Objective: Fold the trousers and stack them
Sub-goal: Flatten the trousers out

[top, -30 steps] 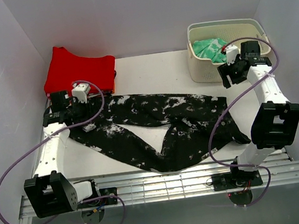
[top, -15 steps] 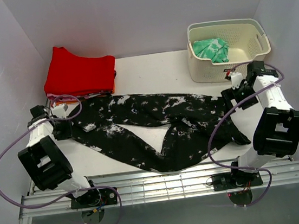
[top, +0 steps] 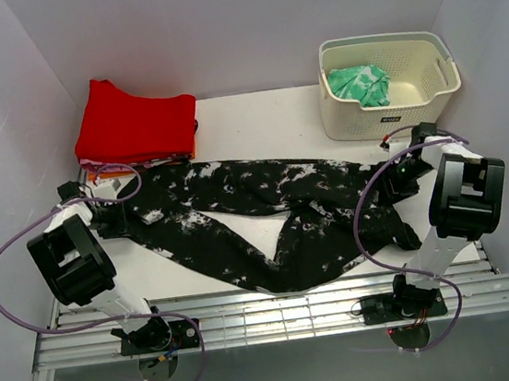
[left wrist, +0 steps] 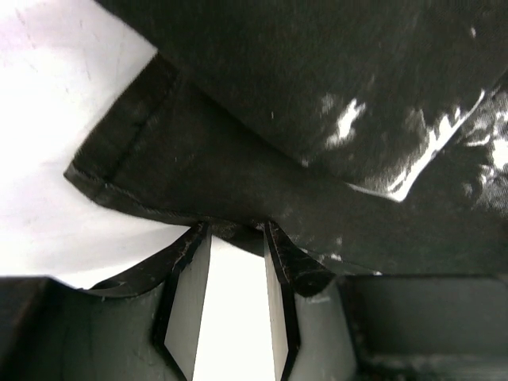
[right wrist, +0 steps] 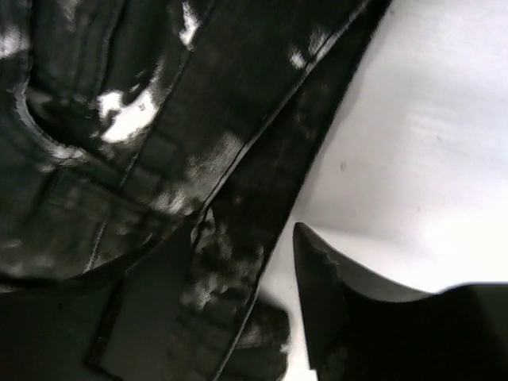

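The trousers (top: 267,217) lie spread on the white table, black with white splatter, legs pointing left and waist to the right. My left gripper (top: 111,214) is down at the left leg end. In the left wrist view it (left wrist: 234,232) is open, with its fingertips at the edge of the dark hem (left wrist: 151,182) and white table showing between them. My right gripper (top: 393,180) is down at the waist end. In the right wrist view it (right wrist: 248,228) is open and straddles the waistband edge (right wrist: 262,182), one finger over the cloth and one finger over bare table.
A folded red garment (top: 135,123) lies at the back left, close behind the left gripper. A cream basket (top: 367,121) holding green patterned cloth (top: 359,83) stands at the back right. White walls close in on both sides. A metal rack (top: 270,314) runs along the front edge.
Both arms have come down to the table. The left gripper moved outward to the leg end. The right gripper moved from in front of the basket down to the waistband.
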Robot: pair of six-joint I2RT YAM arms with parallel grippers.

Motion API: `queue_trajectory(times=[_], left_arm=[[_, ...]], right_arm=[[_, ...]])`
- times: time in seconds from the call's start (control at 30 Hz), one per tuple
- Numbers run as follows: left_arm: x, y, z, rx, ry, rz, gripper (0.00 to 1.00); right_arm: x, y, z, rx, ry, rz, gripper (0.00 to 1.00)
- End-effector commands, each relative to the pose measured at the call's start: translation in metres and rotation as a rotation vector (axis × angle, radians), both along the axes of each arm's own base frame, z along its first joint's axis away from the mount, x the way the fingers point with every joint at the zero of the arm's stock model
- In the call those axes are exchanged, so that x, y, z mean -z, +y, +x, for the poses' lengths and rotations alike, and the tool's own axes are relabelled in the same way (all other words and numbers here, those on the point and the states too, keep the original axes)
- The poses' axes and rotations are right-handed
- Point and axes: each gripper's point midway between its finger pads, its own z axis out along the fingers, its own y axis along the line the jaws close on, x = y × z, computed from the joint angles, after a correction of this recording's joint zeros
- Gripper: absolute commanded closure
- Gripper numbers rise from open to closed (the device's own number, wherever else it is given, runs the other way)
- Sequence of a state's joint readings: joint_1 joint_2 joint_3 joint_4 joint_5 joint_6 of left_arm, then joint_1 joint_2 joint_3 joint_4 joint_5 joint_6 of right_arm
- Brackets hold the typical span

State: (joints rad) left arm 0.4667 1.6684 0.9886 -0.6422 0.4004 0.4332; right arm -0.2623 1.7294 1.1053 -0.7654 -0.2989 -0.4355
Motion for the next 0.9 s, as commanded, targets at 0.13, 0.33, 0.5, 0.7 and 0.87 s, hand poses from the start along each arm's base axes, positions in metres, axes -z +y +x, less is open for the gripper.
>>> queue_trajectory(times=[0.13,0.33,0.5,0.7,0.87], left_arm=[[0.013,-0.008,0.012,0.004,-0.028,-0.011,0.63],[0.020,0.015,0.000,-0.035,0.017,0.107,0.93],[0.000,0.050,-0.017,-0.073,0.027,0.152,1.00],[-0.022,0.079,-0.037,-0.026,0.052,0.206,1.00],[-0.030,0.089,-0.046,0.025,0.065,0.259,1.00]], right_arm=[[0.020,0.002,0.015,0.039,-0.029,0.030,0.77],[0.003,-0.014,0.023,0.038,-0.084,-0.034,0.92],[-0.013,-0.044,0.025,0.074,-0.120,-0.097,0.92],[-0.022,-0.074,0.028,0.102,-0.120,-0.117,0.92],[-0.025,-0.081,0.034,0.097,-0.128,-0.107,0.92]])
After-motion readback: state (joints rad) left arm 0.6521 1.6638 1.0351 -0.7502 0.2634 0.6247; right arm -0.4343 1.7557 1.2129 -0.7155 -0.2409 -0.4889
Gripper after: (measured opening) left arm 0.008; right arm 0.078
